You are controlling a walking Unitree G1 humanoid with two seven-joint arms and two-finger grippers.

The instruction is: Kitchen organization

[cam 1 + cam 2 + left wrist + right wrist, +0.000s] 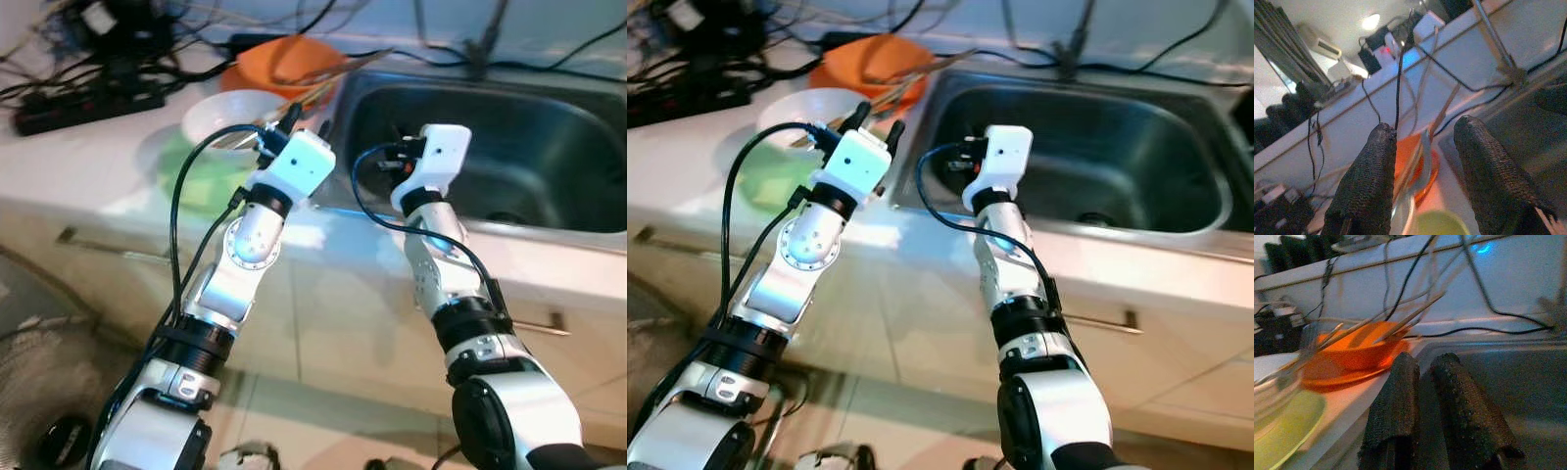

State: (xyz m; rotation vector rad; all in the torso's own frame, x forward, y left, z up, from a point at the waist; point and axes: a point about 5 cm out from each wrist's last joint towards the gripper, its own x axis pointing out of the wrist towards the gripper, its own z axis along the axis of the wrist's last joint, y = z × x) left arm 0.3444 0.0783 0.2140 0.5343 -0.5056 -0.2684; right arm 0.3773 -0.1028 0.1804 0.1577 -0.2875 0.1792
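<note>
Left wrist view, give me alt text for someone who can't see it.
The left gripper has its two black fingers open above a round orange bowl holding long wooden chopsticks. Behind it, black cables run along a white counter.

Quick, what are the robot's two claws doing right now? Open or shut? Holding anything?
Left gripper: open, holding nothing, raised near the orange bowl.
Right gripper: fingers nearly together, holding nothing, at the sink edge.

A pale countertop (88,186) carries a steel sink (549,147) set in at about two o'clock. On the counter lie a green plate (201,181), a white bowl (230,116) and an orange bowl (284,61) — chopsticks (1410,313) resting in the orange one — with a black power strip (83,108) at ten o'clock.
</note>
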